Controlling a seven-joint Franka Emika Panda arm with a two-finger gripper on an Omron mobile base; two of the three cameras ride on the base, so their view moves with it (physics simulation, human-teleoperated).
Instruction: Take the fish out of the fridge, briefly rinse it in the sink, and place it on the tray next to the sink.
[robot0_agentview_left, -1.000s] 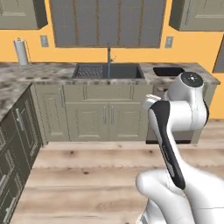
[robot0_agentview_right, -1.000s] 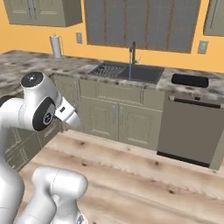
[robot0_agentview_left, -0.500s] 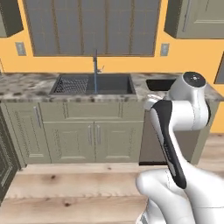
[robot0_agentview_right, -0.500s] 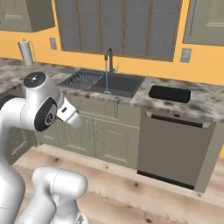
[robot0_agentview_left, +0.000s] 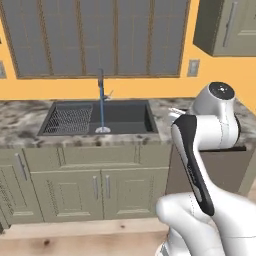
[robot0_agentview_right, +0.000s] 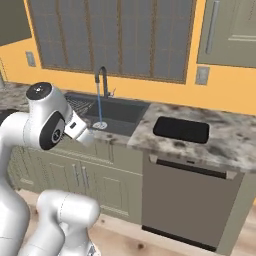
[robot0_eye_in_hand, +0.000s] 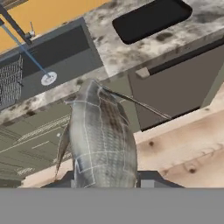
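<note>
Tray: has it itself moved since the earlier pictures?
No. The tray still lies on the counter just right of the sink; the whole view shifted, so the base drove.

Claw grips fish; sink, tray beyond

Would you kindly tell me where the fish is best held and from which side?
Across its broad rear body, as the fingers hold the fish now, one on each flat flank. It narrows towards the far end, so a grip there would likely slip.
</note>
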